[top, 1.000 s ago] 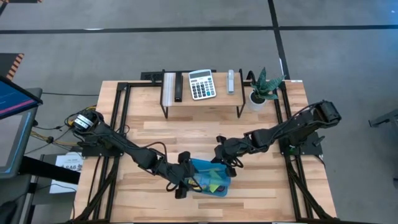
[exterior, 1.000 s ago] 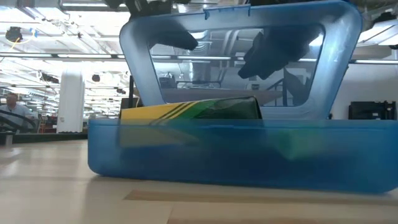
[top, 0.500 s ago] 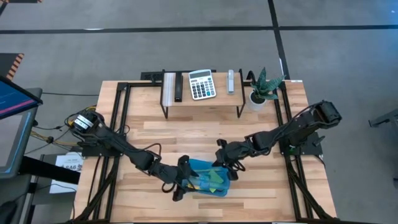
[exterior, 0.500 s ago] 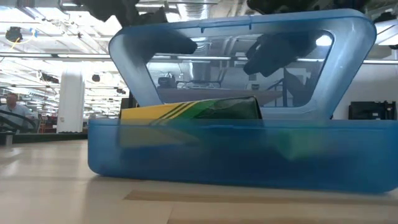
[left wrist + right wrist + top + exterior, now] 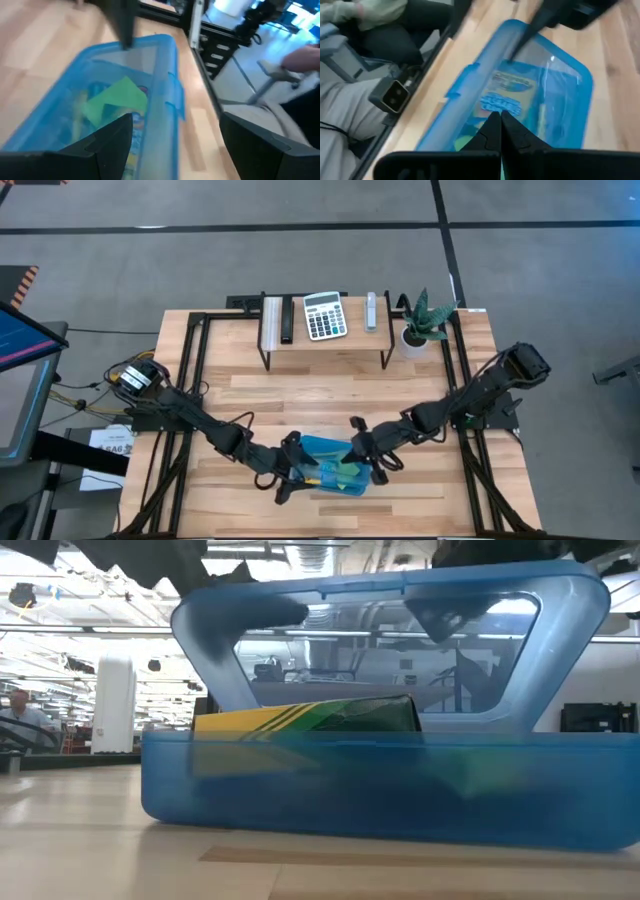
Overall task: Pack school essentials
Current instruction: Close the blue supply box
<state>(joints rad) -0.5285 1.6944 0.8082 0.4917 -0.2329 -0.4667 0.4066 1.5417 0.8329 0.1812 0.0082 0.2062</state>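
Observation:
A translucent blue box (image 5: 335, 470) sits near the table's near edge, its windowed lid (image 5: 380, 585) half raised and leaning over the base. Inside lie the yellow-green crayon box (image 5: 310, 718) (image 5: 505, 95) and a lime-green sticky-note pad (image 5: 117, 97). My left gripper (image 5: 288, 472) (image 5: 176, 120) is open at the box's left end. My right gripper (image 5: 362, 455) (image 5: 500, 116) is shut at the right end. Both are behind the lid, on its far side. The other school essentials are hidden or too blurred to pick out. My left gripper is open, and one finger (image 5: 540, 20) lies against the lid's free rim (image 5: 517, 37) near its left corner, coming from the far side. The lid stands tilted on its hinge, with the base flat on the table. My right gripper presses its shut fingers (image 5: 120, 25) against the far face of the lid near its right corner (image 5: 127, 50), slanting down from the far right. The lid leans toward the near edge under them.
A low shelf along the far edge carries the calculator (image 5: 324, 315) and black and grey bars, with a potted plant (image 5: 420, 320) to its right. Bare wood lies between shelf and box. People show in the room beyond the table (image 5: 15, 710) (image 5: 375, 20).
Both grippers have moved toward the table's near edge, staying behind the lid. The lid has tipped further over the base toward the near edge, while the base and its contents have stayed put.

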